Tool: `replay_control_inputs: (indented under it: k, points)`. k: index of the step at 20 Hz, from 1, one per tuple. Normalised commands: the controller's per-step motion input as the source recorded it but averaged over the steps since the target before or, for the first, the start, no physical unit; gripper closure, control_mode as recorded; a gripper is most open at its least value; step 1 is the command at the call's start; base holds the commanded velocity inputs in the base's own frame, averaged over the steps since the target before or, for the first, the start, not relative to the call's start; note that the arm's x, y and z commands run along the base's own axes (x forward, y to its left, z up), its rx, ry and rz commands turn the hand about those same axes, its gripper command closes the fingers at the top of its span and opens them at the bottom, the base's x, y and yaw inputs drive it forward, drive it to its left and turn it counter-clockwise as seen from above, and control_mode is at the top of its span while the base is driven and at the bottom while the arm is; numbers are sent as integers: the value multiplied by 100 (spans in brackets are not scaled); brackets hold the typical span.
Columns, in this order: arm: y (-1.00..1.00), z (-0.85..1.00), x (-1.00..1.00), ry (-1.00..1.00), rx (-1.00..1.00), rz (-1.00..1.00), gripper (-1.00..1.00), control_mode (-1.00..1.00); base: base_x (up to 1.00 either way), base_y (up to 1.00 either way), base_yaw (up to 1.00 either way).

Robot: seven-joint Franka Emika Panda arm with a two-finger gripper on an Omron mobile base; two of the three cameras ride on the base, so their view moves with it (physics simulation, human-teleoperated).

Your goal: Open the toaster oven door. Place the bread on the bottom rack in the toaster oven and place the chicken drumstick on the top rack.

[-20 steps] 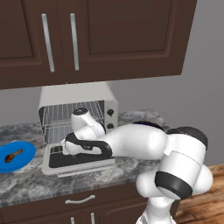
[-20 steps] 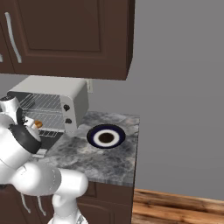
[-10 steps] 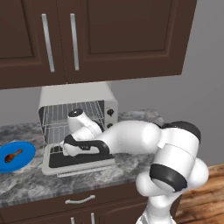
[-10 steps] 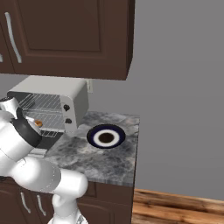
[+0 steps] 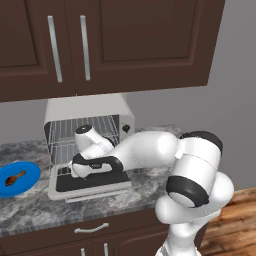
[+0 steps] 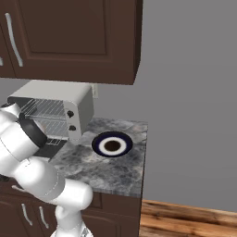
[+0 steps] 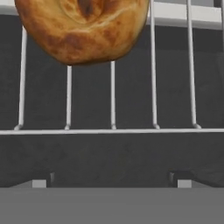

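No brand names or readable text on anything I can see, the toaster oven (image 5: 87,127) is plain light grey with two black knobs (image 6: 70,121) down its right side.

Its door (image 5: 90,182) is folded flat open on the counter, dark glass facing up, and my hand is reaching over it into the oven mouth. From the hand cam the bread (image 7: 83,28) is right ahead of the gripper, a round golden-brown bun with darker toasted patches, lying on the silver wires of the bottom rack (image 7: 111,111). Only its near half is in frame. The finger tips barely show at the bottom of that view, so I can't tell how the jaws are set, but nothing is in them and the bun sits clear of them, further in.

The top rack (image 5: 82,129) is above the wrist in the left base cam. The chicken drumstick (image 5: 15,177) is well off to the gripper's left on a blue plate (image 5: 27,172), reddish-brown and skinny at one end.

Counter (image 6: 113,169) is mottled grey granite, with a dark-rimmed white plate (image 6: 111,145) out past the oven's right side. Dark brown cabinets (image 5: 110,45) overhead, grey wall, wood floor (image 6: 185,220).
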Motion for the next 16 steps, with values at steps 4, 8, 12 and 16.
replay_control_inputs:
  k: [4,8,12,16]
  points:
    - [0,-5,12,-7,0,-1,-100,-100,0,0,0]
    - [0,-3,23,-5,-1,-2,-100,-100,0,0,0]
    - [0,-7,25,-2,0,-2,-100,-100,0,0,0]
    - [0,-11,24,-1,0,-1,-100,-100,0,0,0]
